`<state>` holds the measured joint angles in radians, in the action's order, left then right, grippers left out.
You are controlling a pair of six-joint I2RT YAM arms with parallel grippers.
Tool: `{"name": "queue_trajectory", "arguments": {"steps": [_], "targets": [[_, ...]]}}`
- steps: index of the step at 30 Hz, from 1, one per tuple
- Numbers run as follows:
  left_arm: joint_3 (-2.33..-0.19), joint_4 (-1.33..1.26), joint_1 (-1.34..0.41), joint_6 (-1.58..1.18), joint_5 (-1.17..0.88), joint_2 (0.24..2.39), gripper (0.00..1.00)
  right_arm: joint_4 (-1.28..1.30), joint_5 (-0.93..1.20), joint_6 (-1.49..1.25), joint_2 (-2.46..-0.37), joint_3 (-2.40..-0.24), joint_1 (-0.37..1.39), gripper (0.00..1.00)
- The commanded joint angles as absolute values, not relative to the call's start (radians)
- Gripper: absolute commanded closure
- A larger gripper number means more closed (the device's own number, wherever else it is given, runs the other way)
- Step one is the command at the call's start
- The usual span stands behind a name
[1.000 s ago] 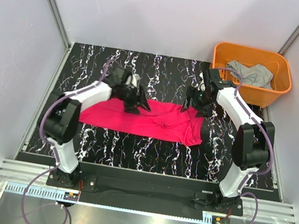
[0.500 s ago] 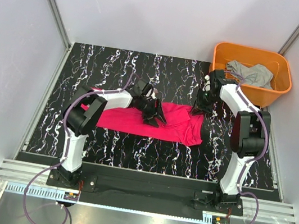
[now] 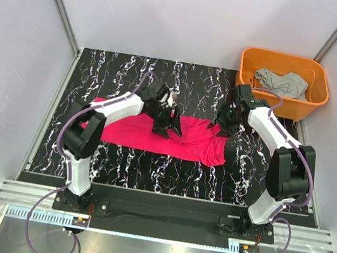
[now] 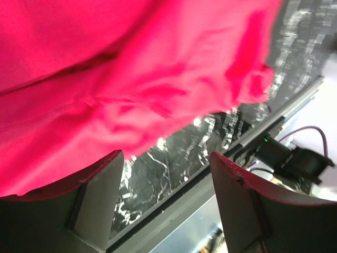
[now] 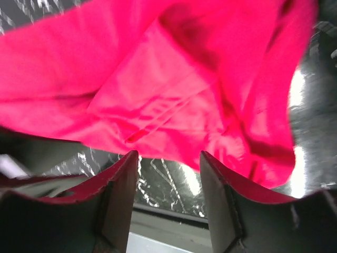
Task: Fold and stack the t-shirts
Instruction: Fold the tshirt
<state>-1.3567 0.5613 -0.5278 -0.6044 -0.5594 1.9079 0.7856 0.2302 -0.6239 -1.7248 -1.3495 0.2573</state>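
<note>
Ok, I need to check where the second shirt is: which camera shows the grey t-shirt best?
The top external view: the grey t-shirt lies crumpled inside the orange basket at the far right. Neither wrist view shows it; both show mostly the magenta t-shirt.

The left arm stretches forward and inward, and the left gripper is angled down, jaws parted with nothing between them. The right arm bends inward, and the right gripper sits low, jaws likewise apart and empty.
</note>
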Motion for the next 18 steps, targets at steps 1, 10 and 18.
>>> {"name": "queue_trajectory", "arguments": {"steps": [1,10,18], "targets": [[-1.407,0.609,-0.500,-0.511,-0.534,1.799,0.29,0.697,0.270,-0.675,-1.690,-1.283,0.278,0.44],[-1.358,0.575,-0.485,-0.551,-0.571,1.879,0.44,0.732,0.244,-0.384,-1.634,-1.121,0.276,0.59],[-1.322,0.574,-0.448,-0.545,-0.574,1.904,0.44,0.721,0.221,-0.344,-1.661,-1.086,0.276,0.48]]}}
